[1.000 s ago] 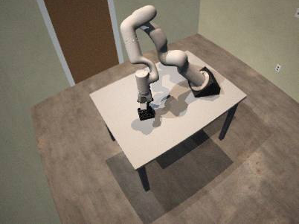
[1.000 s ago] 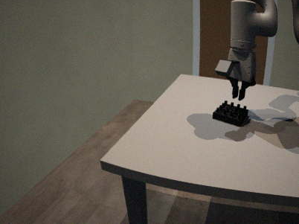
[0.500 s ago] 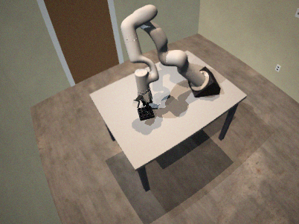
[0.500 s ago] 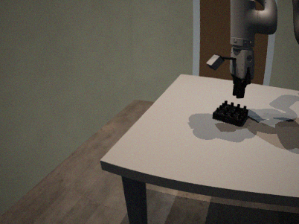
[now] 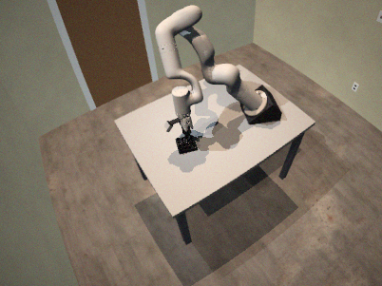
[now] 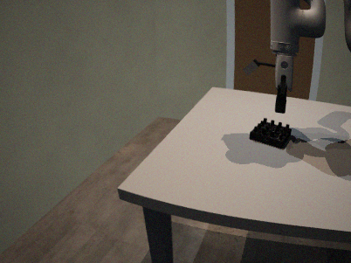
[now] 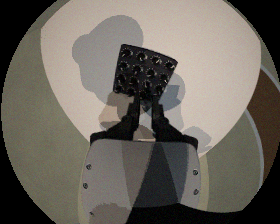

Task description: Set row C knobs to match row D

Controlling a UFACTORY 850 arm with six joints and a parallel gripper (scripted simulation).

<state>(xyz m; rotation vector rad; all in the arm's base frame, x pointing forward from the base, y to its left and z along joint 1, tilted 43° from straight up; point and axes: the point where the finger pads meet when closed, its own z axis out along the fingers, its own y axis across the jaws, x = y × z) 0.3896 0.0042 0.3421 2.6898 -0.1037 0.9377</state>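
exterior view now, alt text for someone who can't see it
A robot arm's black gripper points down above a black knob box with short upright knobs, a visible gap between them. The box sits on a pale table amid grey and brownish shadows; behind are a green wall and a brown door.

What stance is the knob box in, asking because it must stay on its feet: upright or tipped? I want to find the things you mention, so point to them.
Upright: the exterior view shows its knobs (image 6: pixel 272 122) pointing up.
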